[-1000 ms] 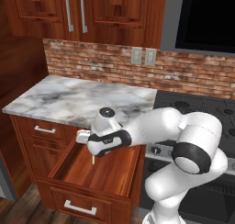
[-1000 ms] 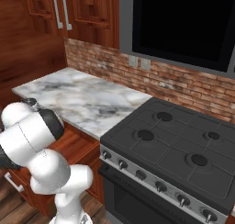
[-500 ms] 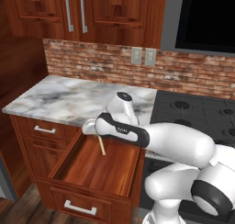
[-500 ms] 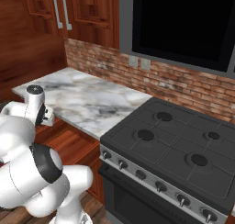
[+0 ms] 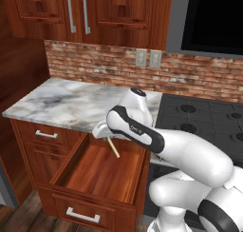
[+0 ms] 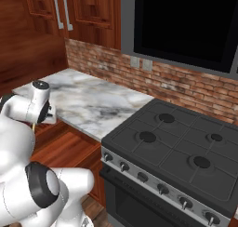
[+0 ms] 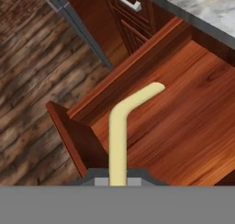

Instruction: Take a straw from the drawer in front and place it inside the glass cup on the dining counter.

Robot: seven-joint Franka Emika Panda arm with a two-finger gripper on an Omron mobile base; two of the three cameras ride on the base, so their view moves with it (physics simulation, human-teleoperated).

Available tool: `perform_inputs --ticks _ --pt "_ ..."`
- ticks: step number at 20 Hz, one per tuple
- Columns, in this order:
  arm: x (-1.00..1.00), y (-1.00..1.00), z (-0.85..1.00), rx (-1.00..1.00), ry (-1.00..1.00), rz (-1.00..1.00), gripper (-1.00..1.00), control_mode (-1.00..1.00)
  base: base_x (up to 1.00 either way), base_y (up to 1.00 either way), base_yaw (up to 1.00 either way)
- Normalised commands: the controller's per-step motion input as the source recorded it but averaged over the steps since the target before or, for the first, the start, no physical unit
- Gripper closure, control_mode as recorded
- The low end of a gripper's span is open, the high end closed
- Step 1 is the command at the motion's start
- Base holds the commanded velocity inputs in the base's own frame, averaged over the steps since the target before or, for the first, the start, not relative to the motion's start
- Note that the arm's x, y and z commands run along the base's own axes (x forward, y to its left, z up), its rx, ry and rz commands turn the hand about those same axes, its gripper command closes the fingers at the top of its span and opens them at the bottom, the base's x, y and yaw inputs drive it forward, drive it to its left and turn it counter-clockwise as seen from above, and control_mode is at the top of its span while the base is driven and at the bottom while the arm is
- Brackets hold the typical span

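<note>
My gripper (image 5: 102,130) is shut on the straw (image 5: 113,148), a thin pale yellow stick that hangs slanting down from the fingers over the open drawer (image 5: 97,171). In the hand view the straw (image 7: 118,136) rises from between the fingertips of the gripper (image 7: 118,182) and bends to the right near its far end, above the drawer's wooden floor (image 7: 183,122). From the right base view the gripper (image 6: 47,115) sits at the worktop's edge with a bit of straw (image 6: 35,125) below it. The glass cup and the dining counter are out of view.
A marble worktop (image 5: 71,102) lies right behind the gripper, under a brick backsplash. A black stove (image 6: 172,151) adjoins it on the right. A narrower shut drawer (image 5: 45,134) stands to the left of the open one. Dark wooden floor (image 7: 32,81) lies below.
The gripper has risen out of the drawer with the straw and shifted slightly right to the worktop's edge. The arm's elbow has swung over to the right.
</note>
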Motion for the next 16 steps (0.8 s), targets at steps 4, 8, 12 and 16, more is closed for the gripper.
perform_inputs --ticks 4,8,12,16 --pt "-0.07 -0.18 0.07 -0.05 0.0 0.06 1.0 -1.0 0.0 0.0 0.0" --pt "0.0 -0.1 0.01 -0.02 0.02 0.0 1.0 -1.0 0.0 0.0 0.0" --pt "0.0 -0.04 0.0 0.0 0.03 0.0 1.0 -1.0 0.0 0.0 0.0" --pt "-0.08 0.0 0.0 0.0 0.01 0.0 1.0 -1.0 0.0 0.0 0.0"
